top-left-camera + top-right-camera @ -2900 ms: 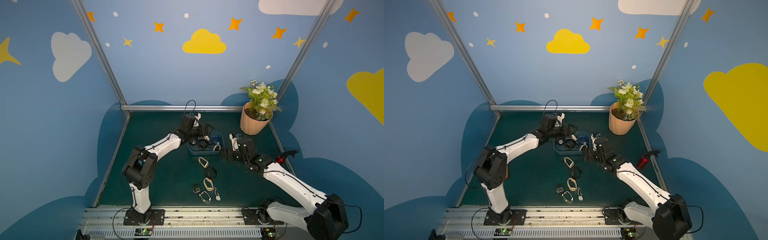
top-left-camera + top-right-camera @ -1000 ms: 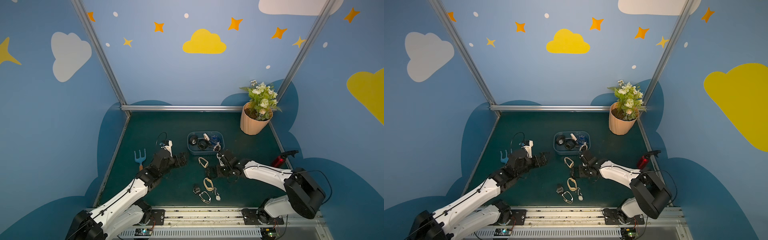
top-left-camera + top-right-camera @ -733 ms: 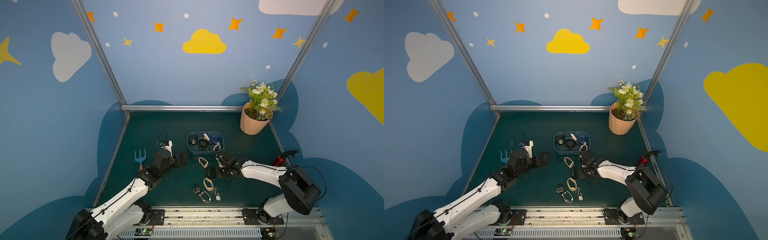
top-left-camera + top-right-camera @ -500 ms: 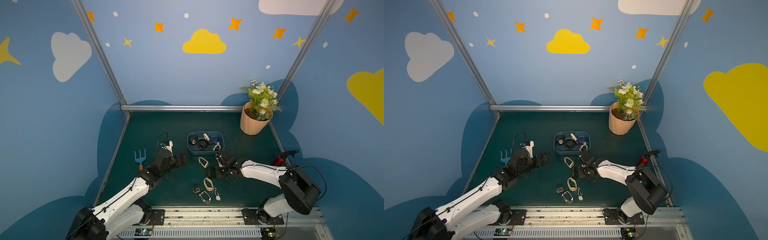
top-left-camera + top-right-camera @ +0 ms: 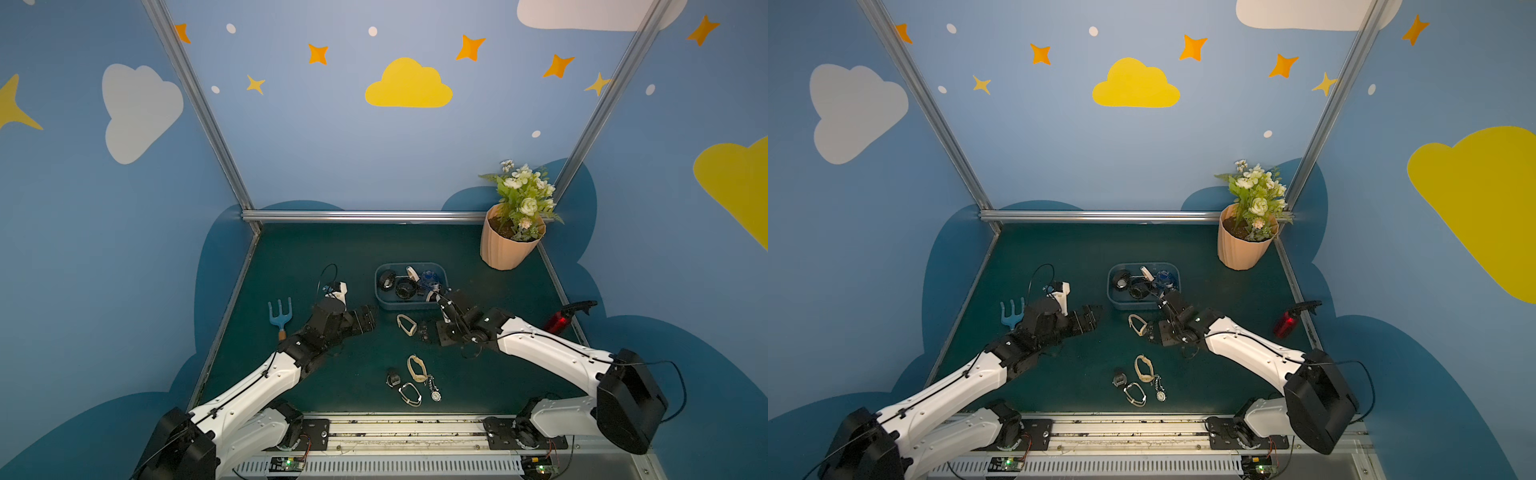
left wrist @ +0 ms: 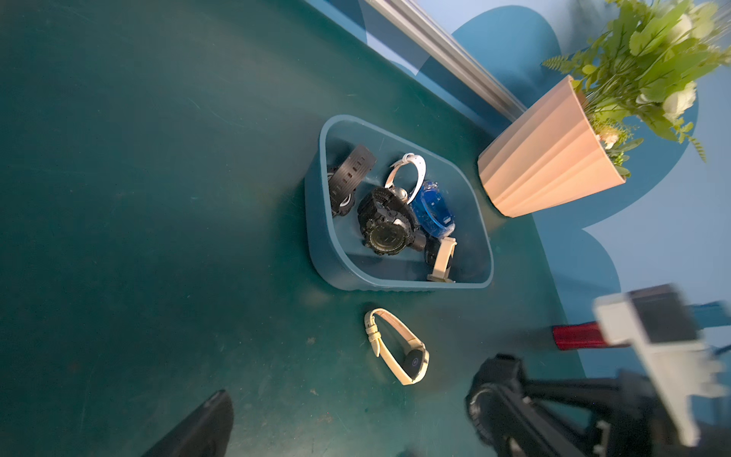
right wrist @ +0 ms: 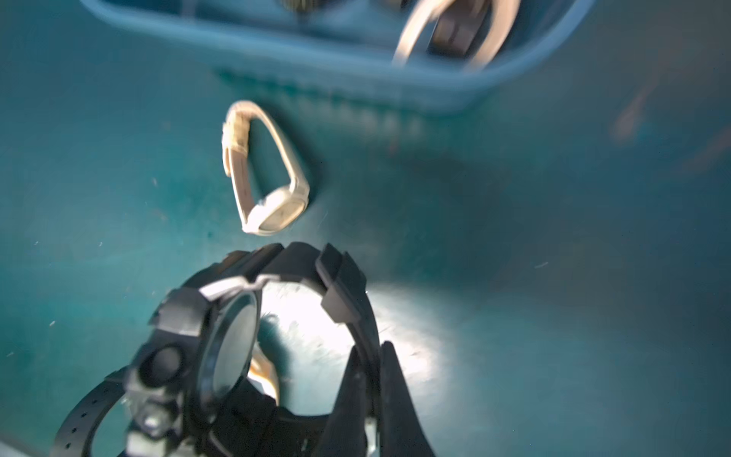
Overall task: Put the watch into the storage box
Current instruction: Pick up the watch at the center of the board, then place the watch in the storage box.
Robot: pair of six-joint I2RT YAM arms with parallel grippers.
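One black watch [image 7: 221, 348] with a chunky case, outside the storage box [image 5: 399, 305] – taking the back wall as 12 o'clock, it sits at roughly 5 o'clock of the box, near its front wall. In the right wrist view the right gripper [image 7: 372, 356] has its jaws pressed onto the watch's strap, pinching it between the two dark fingertips; whether the watch clears the mat cannot be told.

Storage box: blue-grey tub, rounded corners, near the middle of the green mat [image 5: 324, 257]. Contents: several watches, among them a bulky black one [image 6: 381, 225], a blue one [image 6: 433, 213] and a white-strapped one [image 6: 407, 174].

Cream-strapped watch [image 5: 406, 325]: on the mat at 6 o'clock of the box, just beside the black watch, at its 9 o'clock.

Left gripper [image 5: 368, 318]: jaws spread wide, holding nothing, at 9 o'clock of the cream-strapped watch and apart from it.

Loose group at 6 o'clock of the mat – a beige-strapped watch [image 5: 417, 369], a pocket watch [image 5: 435, 395] and two smaller pieces too small to name.

Blue hand rake [image 5: 280, 313]: 9 o'clock edge. Red spray bottle [image 5: 559, 322]: 3 o'clock edge. Peach flower pot [image 5: 505, 249]: 1 o'clock corner.
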